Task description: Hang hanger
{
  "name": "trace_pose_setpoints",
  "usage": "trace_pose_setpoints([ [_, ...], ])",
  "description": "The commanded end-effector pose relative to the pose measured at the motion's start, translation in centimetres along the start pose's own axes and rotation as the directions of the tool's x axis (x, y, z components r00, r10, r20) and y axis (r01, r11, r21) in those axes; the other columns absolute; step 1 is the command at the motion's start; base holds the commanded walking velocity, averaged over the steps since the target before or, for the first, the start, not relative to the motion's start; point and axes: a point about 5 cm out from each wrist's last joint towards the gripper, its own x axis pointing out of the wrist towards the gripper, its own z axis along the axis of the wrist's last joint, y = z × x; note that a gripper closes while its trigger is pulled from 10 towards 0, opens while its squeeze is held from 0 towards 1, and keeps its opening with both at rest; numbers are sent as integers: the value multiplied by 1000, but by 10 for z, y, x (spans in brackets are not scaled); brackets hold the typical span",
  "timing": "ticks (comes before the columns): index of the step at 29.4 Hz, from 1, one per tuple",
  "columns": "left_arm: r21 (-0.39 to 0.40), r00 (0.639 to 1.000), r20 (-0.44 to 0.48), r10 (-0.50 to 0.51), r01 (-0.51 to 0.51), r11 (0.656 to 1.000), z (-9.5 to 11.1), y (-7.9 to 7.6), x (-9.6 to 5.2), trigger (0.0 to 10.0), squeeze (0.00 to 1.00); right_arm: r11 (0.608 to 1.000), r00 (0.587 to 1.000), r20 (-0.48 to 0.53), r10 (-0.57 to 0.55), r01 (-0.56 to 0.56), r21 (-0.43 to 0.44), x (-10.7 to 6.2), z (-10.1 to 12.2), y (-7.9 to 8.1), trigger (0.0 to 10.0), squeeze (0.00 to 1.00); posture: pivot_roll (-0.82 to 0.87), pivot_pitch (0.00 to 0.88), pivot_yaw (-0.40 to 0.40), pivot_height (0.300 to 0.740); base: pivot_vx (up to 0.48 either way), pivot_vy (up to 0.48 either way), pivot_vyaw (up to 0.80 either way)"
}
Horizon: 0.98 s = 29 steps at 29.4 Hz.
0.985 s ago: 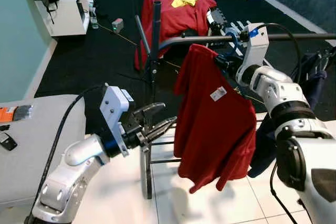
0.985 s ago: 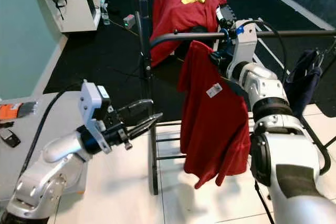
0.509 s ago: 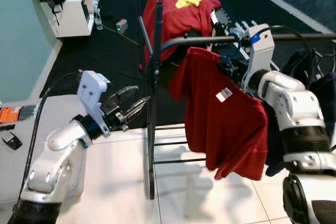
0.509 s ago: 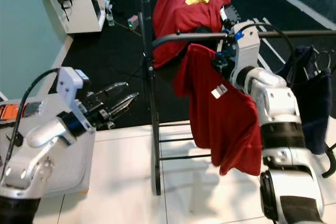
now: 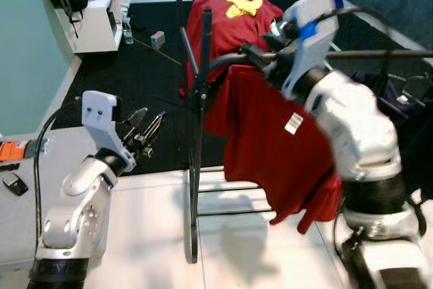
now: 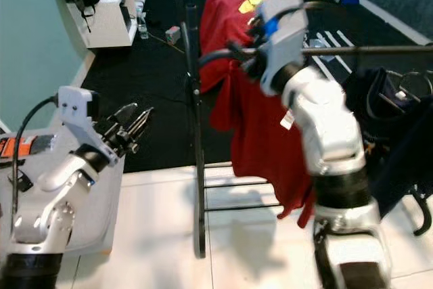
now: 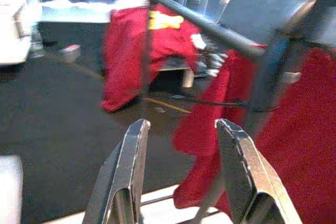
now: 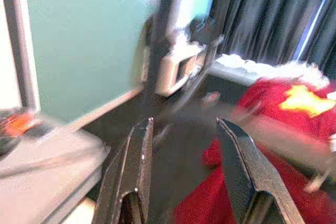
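Silver right arm's tool (image 5: 260, 59) at rail (image 5: 379, 53)

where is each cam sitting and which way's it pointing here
Left and right eye views: on the head, looking down at the rack rail and red shirt; both silver arms show.
Left wrist view: along the open left pincer toward shirt and rail.
Right wrist view: along the open right pincer, blurred, toward a teal wall.
All share the red shirt.

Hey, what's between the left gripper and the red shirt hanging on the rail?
The rack's black upright post stands between the left gripper and the red shirt, seen in the left eye view.
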Motion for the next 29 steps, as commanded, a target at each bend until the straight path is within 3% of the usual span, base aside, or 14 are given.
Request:
trace_pose_setpoints([
  [1, 24, 997, -57, 59, -58, 998, -18, 4, -3, 10000, 0, 993, 998, -22, -60, 62, 97, -7, -35, 13, 10000, 0, 101, 30, -33, 740, 0, 0, 0],
  [2, 24, 997, -57, 59, -58, 998, -18, 4, -3, 10000, 0, 993, 998, -22, -60, 62, 97, -7, -35, 13, 10000, 0, 101, 30, -33, 740, 0, 0, 0],
  [4, 68, 992, -112, 56, -48, 997, -36, 2, -8, 10000, 0, 988, 996, -79, -48, 58, 140, -16, -59, 28, 10000, 0, 100, 30, -34, 740, 0, 0, 0],
  [9, 21, 983, -160, 90, -88, 996, -52, -1, -17, 10000, 0, 979, 990, -140, 14, 15, 203, -24, -82, 43, 10000, 0, 103, 26, -27, 740, 0, 0, 0],
  [23, 37, 984, -171, 46, -40, 999, -60, -19, -15, 10000, 0, 956, 961, -276, -29, 107, 272, -45, -131, 43, 10000, 0, 106, 39, -23, 740, -251, 0, 0],
  [26, 37, 982, -188, 12, -5, 999, -63, -26, -15, 10000, 0, 921, 933, -359, -15, 152, 358, -53, -150, 46, 10000, 0, 115, 40, -23, 740, -325, 0, 0],
  [29, 37, 981, -192, 6, 1, 999, -64, -27, -15, 10000, 0, 910, 923, -385, -15, 172, 378, -55, -155, 47, 10000, 0, 115, 40, -22, 740, -324, 0, 0],
])
